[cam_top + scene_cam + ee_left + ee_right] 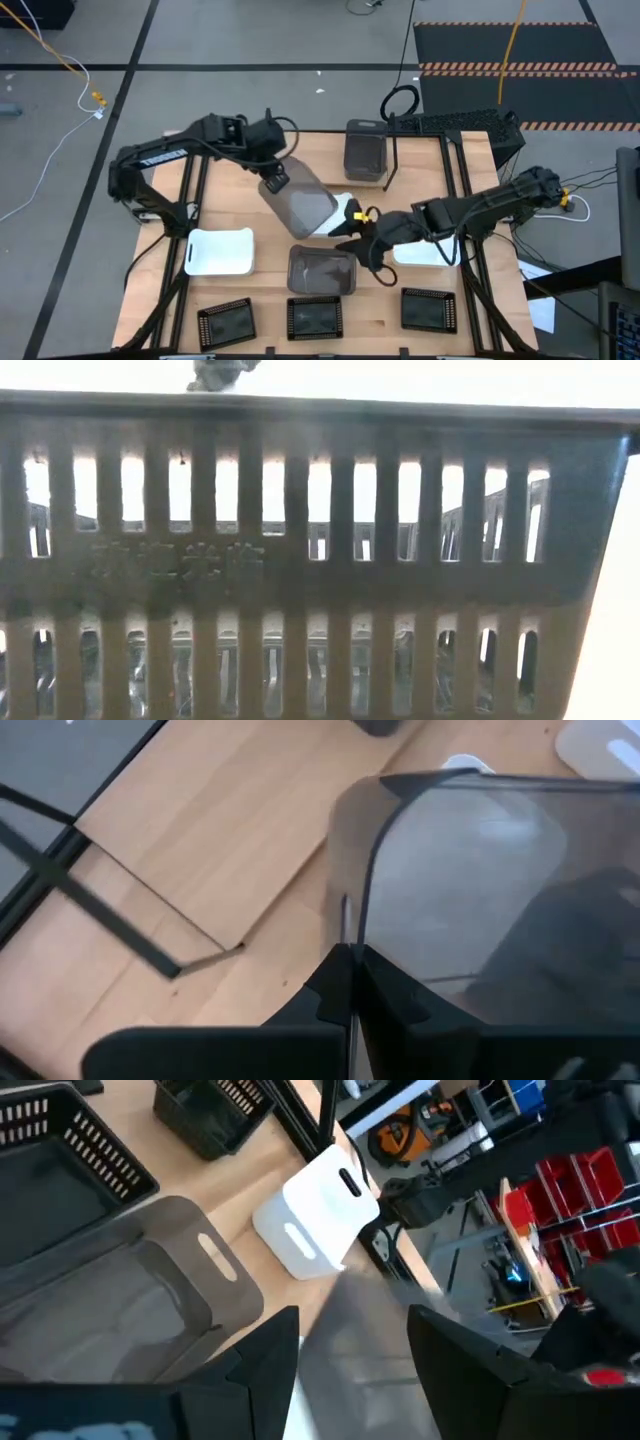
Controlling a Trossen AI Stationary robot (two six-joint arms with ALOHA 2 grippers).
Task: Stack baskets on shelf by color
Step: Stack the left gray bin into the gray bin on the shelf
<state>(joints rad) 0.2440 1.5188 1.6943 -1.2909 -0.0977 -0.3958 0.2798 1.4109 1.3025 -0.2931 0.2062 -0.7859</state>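
- Two arms are seen over the wooden table (160, 270) in the high view, the left reaching in from the left and the right from the right, and they meet near its middle.
- A grey basket (305, 208) is held tilted above the table by the left gripper (275, 182). In the left wrist view its fingers (335, 985) are pressed together on the basket's rim (480, 890).
- The right gripper (362, 243) is placed just beside the lower corner of the tilted basket. Its fingers (265, 1355) are spread apart in the right wrist view, with a blurred grey surface between them. Whether that surface is touched cannot be told.
- A second grey basket (322, 270) is set upright on the table, just below the held one and near the right gripper.
- A third grey basket (365, 150) is stood at the far edge, just beside an upright black rod loop (392, 165).
- One white basket (220, 250) is laid on the table's left part, well apart from the left gripper. It also shows in the right wrist view (315, 1215).
- Another white basket (420, 255) is partly covered by the right arm.
- Three black trays (315, 318) are lined up along the near edge, apart from one another.
- The low view is filled by a dark slatted basket wall (320, 560), so which basket it belongs to cannot be told.
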